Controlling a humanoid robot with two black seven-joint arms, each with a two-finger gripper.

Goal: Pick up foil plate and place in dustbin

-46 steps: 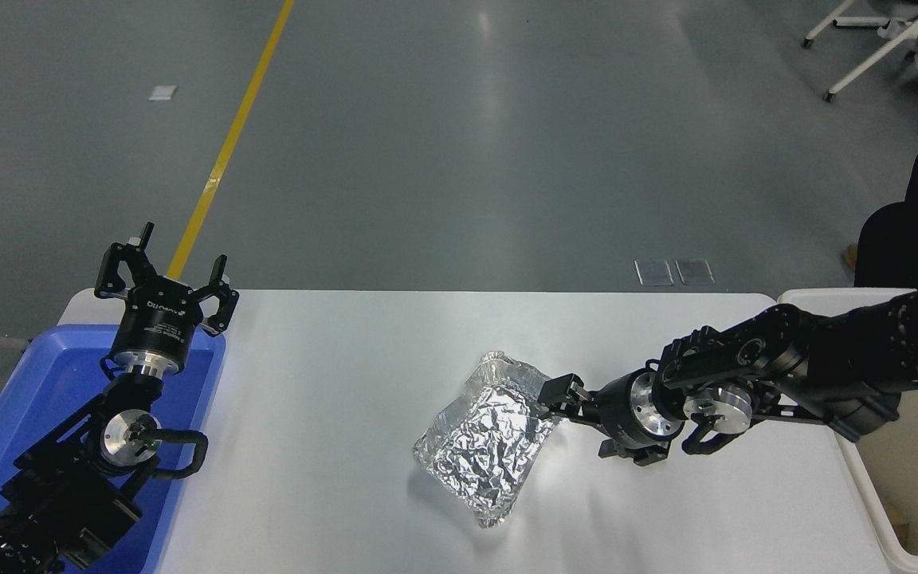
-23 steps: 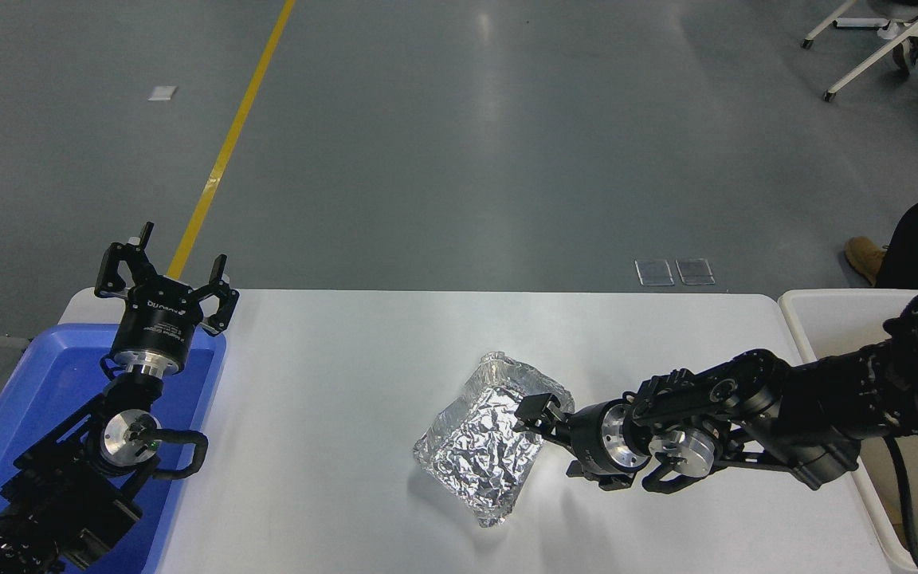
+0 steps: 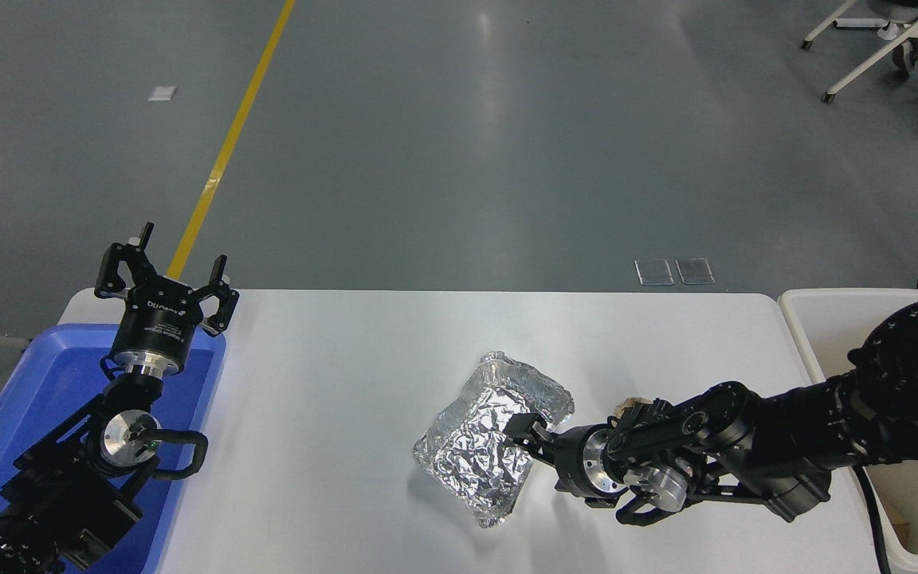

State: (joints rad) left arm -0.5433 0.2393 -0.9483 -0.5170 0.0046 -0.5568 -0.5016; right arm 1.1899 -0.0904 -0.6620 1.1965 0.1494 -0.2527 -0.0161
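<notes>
My right gripper (image 3: 524, 430) reaches the foil plate (image 3: 489, 440) at mid-table, the dustbin (image 3: 806, 319) waiting off the right end

Its fingers straddle the right rim — clamped or not, I cannot tell — and thin foil may crumple or slip; left gripper (image 3: 164, 281) parked over the blue tray (image 3: 21, 430)

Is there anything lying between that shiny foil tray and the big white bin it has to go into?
The robot's own right arm and a small tan object. Between the foil plate and the dustbin, the white table shows that small object just beyond the right gripper.
</notes>
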